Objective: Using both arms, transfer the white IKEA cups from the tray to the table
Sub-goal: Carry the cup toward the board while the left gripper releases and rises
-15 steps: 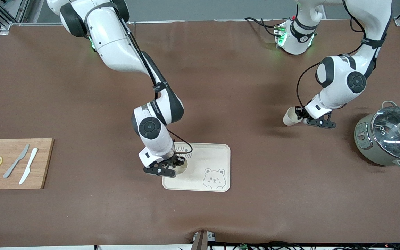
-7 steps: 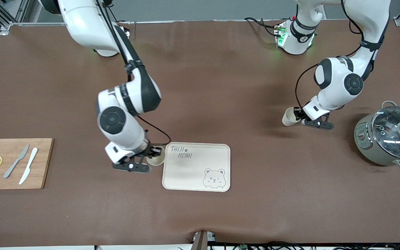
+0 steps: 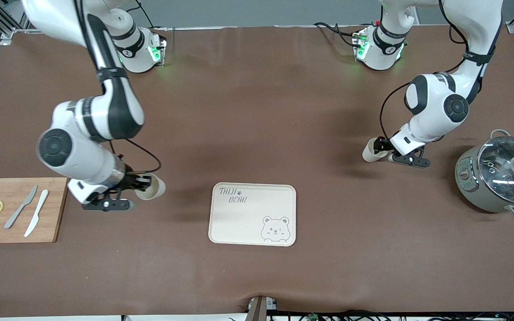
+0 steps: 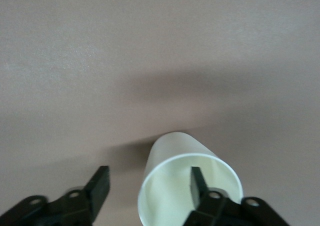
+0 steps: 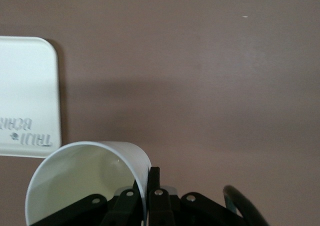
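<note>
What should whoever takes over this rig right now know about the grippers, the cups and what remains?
Right gripper: shut on the rim wall of one white cup, held over the table between the wooden cutting board and the tray.
Left gripper: open, one finger inside the other white cup, which sits on the table toward the left arm's end, near the lidded pot.
Done: both cups are off the tray.
Left: set the right gripper's cup down and release it; lift the left gripper clear of its cup.
</note>
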You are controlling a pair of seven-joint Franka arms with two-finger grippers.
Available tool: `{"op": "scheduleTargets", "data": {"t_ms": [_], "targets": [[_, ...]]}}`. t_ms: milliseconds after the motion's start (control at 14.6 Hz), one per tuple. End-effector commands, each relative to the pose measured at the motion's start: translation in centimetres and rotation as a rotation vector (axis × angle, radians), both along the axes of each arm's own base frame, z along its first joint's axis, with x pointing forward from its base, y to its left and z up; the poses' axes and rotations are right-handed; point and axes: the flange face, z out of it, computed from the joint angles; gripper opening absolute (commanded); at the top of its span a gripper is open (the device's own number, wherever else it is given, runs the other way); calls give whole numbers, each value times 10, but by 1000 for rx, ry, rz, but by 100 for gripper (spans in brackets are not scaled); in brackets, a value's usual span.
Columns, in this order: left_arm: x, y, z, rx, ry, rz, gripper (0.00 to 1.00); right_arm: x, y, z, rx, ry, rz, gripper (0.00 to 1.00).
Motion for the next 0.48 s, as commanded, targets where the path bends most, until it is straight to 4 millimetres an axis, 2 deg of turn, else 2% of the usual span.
{"op": "scheduleTargets", "data": {"t_ms": [0, 206, 343, 412], "targets": [[3, -8, 53, -23, 63, 34, 100, -13, -58, -10, 32, -11, 72, 0], [8, -11, 95, 13, 118, 43, 100, -13, -99, -31, 22, -45, 100, 0], [15, -15, 111, 16, 131, 67, 100, -10, -120, -45, 14, -80, 126, 0], [19, -17, 121, 14, 127, 72, 100, -8, -122, -55, 6, -88, 125, 0]]}}
